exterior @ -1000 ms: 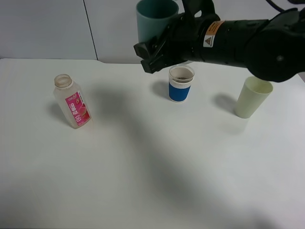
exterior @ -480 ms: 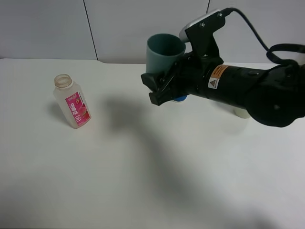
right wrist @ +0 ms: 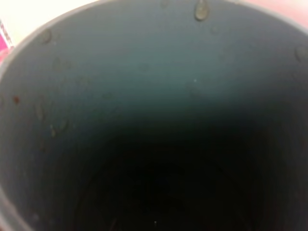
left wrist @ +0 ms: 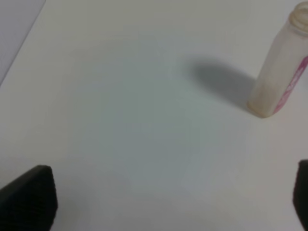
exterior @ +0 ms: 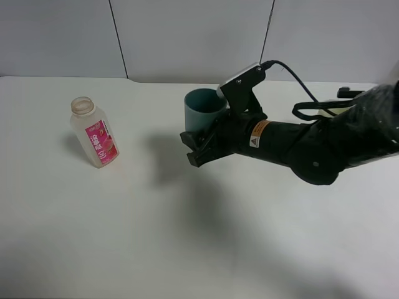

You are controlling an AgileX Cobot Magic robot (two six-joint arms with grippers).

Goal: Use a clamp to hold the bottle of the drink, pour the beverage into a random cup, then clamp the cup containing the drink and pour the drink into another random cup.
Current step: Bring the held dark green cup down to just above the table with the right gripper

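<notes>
From the exterior high view: the right gripper [exterior: 198, 148] has come down a lot in the last second. It was up at the top of the frame with the teal cup [exterior: 202, 107] held above the blue-banded cup, and now it sits low in the middle of the frame, still well above the table [exterior: 124, 237], with the cup upright. The jaws are clamped on the rim of that cup. The blue-banded cup, which was in plain sight a second ago, is now hidden behind the arm, so I can't say how much drink it got. The bottle [exterior: 93, 132] hasn't budged, standing at the left of the frame, well apart from the arm. A sliver of the pale yellow-green cup [exterior: 333, 111] pokes out behind the cable at the right.

Left wrist view: the left gripper [left wrist: 168, 202] is spread wide with nothing in it; only its two dark fingertips [left wrist: 29, 199] show at the lower corners. The bottle [left wrist: 281, 72] stands at the upper right, with its shadow beside it.

Right wrist view: basically all teal cup [right wrist: 144, 96] interior, with droplets on the wall near the rim at the top. The bottom is too dark to tell if any liquid is left.

My read: the second pour looks done, and the cup is being set back down.
</notes>
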